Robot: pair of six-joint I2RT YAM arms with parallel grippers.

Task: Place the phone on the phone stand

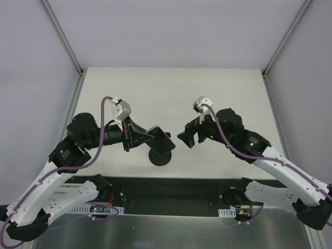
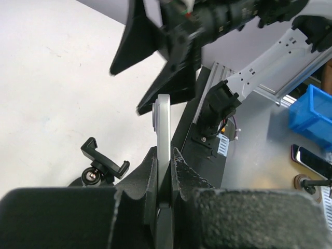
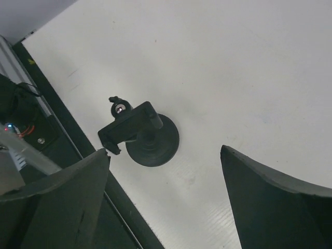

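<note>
left gripper (image 1: 147,138): closed on the thin glossy black slab phone (image 1: 162,139), pinching its flat faces
phone place: in the air, just above the small black disc-base phone stand (image 1: 160,157) on the white desk (image 1: 155,93)
phone axis: long axis slants at an angle to the gripper, toward the front right of the table
right gripper (image 1: 185,137): wide open, empty, near the phone's far end

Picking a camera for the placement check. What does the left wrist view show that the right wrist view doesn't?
Left wrist only: the phone, edge-on, clamped in the left tool; a blue bin past the table edge. Right wrist only: the phone stand with its round base in full, framed by the open right tool. Both: the stand's empty cradle on the white table.
</note>
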